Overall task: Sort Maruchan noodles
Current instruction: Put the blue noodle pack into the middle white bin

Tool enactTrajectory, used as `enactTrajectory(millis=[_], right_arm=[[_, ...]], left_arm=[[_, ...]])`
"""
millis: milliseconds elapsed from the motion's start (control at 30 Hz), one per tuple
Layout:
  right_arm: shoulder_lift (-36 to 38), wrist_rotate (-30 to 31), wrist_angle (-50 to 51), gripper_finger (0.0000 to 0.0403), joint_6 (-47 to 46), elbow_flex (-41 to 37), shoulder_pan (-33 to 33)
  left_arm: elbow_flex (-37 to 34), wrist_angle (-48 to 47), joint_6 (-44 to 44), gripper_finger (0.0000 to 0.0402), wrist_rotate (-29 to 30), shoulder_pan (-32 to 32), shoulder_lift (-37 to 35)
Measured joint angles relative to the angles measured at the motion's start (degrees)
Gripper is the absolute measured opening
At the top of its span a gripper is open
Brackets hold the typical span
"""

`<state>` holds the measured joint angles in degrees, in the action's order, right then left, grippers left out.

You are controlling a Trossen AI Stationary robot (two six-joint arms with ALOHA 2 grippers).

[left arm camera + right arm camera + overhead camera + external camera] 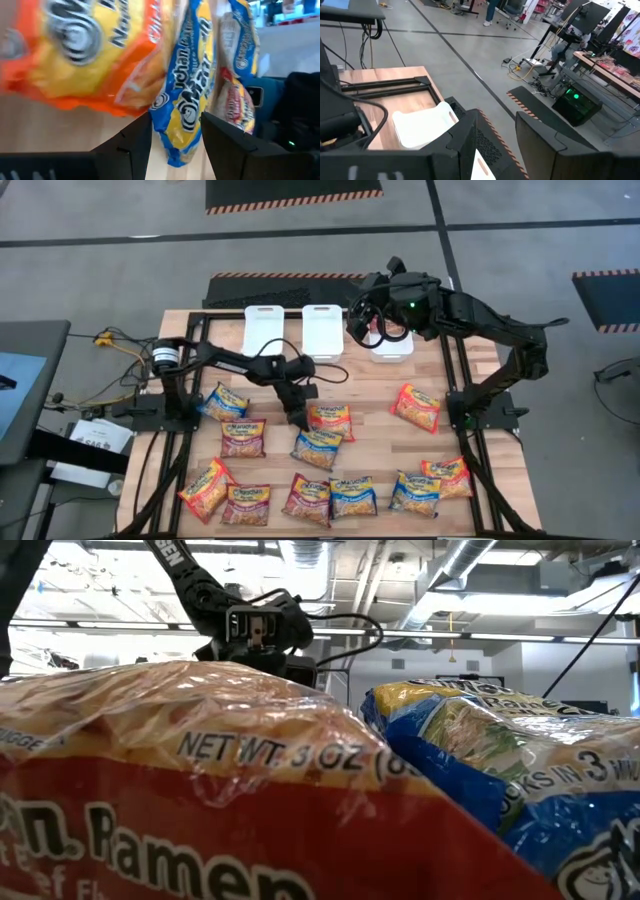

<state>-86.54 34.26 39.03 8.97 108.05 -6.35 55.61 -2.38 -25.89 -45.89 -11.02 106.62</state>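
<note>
Bins come first: three white plastic bins sit in a row along the far edge of the wooden tabletop (380,410), a left bin (263,327), a middle bin (323,330) and a right bin (392,348). The left and middle bins show only bare white floors from above; the right bin is mostly hidden under the right arm, but a reddish packet shows inside it. All the other noodle packets (330,496) visible lie on the tabletop in front of the bins, scattered in loose rows: orange ones, blue-and-yellow ones and dark red ones, some overlapping at their edges. The left hand (298,418) is low over the middle of the tabletop, just beside an orange packet (329,418) and a blue-and-yellow packet (317,448). In its wrist view, its two dark fingers (131,145) stand spread, with the end of the blue-and-yellow packet in the gap between them; whether they touch it cannot be told. The right hand (372,325) hangs above the right bin, with its fingers (470,132) apart and nothing between them. At table height, a dark red packet (180,790) and a blue packet (510,770) fill the foreground.
</note>
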Motion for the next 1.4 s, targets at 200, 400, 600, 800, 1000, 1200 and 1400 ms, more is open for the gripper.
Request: enactTrajectory(millis=[200,400,600,800,1000,1200,1400], right_arm=[[0.0,0.07,0.74,0.0162,0.0,0.0,0.0],[0.0,0.15,1.07,0.0162,0.0,0.0,0.0],[0.0,0.17,1.05,0.0162,0.0,0.0,0.0],[0.0,0.2,1.05,0.0162,0.0,0.0,0.0],[0.0,0.26,1.05,0.0162,0.0,0.0,0.0],[0.0,0.26,1.03,0.015,-0.07,0.0,0.0],[0.0,0.15,1.44,0.0139,-0.22,0.0,0.56]], left_arm=[[-0.01,1.84,-1.46,0.0157,-1.72,1.61,1.54],[0.0,2.66,-1.22,0.0155,-1.8,2.03,1.48],[0.0,3.04,-1.33,0.012,-1.79,2.57,1.48],[0.0,3.48,-0.29,0.0073,-1.4,2.57,1.46],[0.0,4.87,0.77,0.0012,-1.3,2.57,1.46],[0.0,6.26,1.2,0.0,-1.31,2.45,1.41],[0.0,5.7,1.23,0.0,-4.45,1.17,1.39]])
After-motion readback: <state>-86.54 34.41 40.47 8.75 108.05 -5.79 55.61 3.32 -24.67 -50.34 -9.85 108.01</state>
